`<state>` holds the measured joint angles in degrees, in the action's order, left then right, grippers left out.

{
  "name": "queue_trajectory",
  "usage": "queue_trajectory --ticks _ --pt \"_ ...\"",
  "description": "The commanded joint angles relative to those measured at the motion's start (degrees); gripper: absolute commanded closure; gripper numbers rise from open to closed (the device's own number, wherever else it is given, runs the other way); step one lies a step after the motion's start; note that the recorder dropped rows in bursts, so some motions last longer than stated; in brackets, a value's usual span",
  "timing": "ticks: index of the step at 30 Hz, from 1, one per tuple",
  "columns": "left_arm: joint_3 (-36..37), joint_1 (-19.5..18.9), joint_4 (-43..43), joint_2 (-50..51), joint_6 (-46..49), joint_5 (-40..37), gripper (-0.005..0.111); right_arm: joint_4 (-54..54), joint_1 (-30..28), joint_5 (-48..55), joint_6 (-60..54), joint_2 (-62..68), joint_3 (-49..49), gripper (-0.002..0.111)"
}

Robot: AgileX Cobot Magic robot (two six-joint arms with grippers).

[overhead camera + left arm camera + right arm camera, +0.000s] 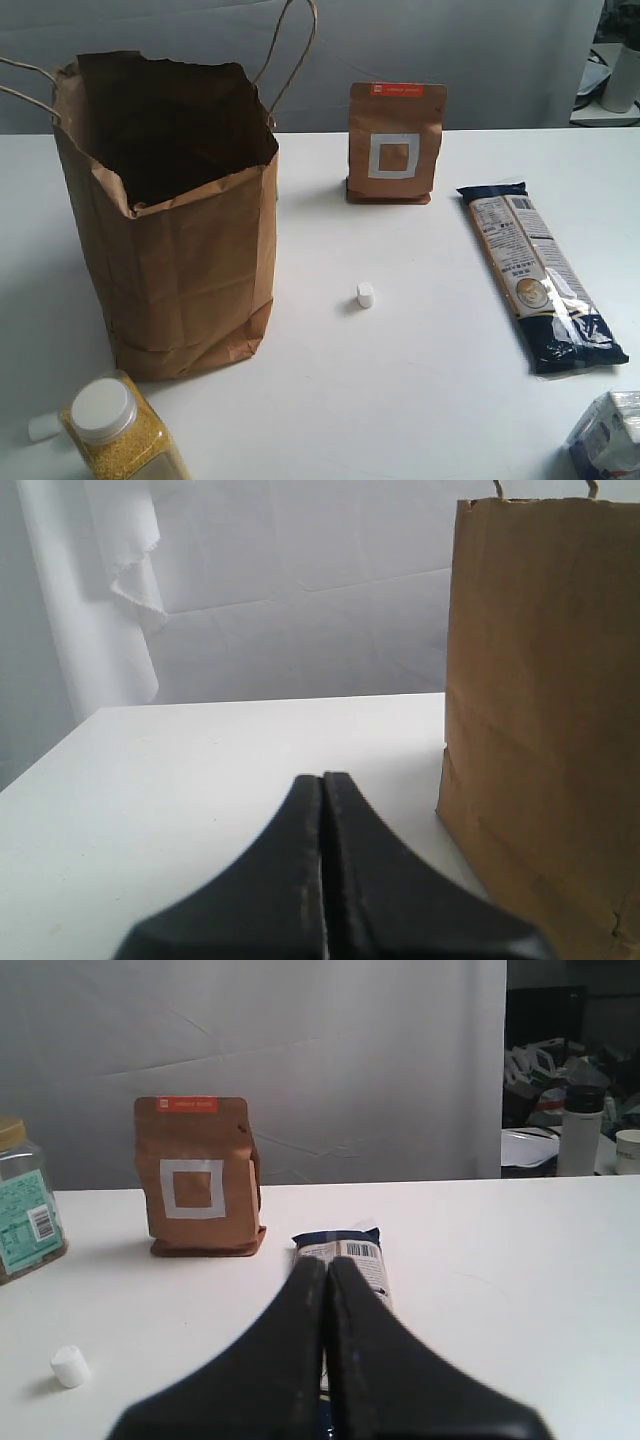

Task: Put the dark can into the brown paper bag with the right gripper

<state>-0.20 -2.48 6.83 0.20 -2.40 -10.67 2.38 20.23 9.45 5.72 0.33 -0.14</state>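
Note:
The dark can shows in no view. The brown paper bag [190,250] stands open at the left of the white table, its dark inside only partly visible; in the left wrist view its side [545,710] rises close beside my left gripper [323,778]. That gripper is shut with nothing between its jaws, well above the table. My right gripper [328,1260] is also shut and empty, pointing over a long pasta packet [352,1252]. Neither arm appears in the exterior view.
A small brown pouch with a white square [395,145] stands at the back. The pasta packet [540,280] lies at the right. A small white piece [365,295] sits mid-table. A yellow-grain jar [120,430] and a blue-white pack [610,435] are at the front.

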Motion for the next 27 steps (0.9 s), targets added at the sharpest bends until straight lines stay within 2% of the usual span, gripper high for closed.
queue_trajectory --ticks 1,27 --pt "0.20 0.35 0.21 -0.20 -0.20 0.18 0.107 -0.92 -0.25 -0.42 -3.81 -0.33 0.14 0.108" --pt "0.20 0.35 0.21 -0.20 -0.20 0.18 0.107 -1.63 -0.25 -1.64 -3.16 -0.33 0.14 0.108"
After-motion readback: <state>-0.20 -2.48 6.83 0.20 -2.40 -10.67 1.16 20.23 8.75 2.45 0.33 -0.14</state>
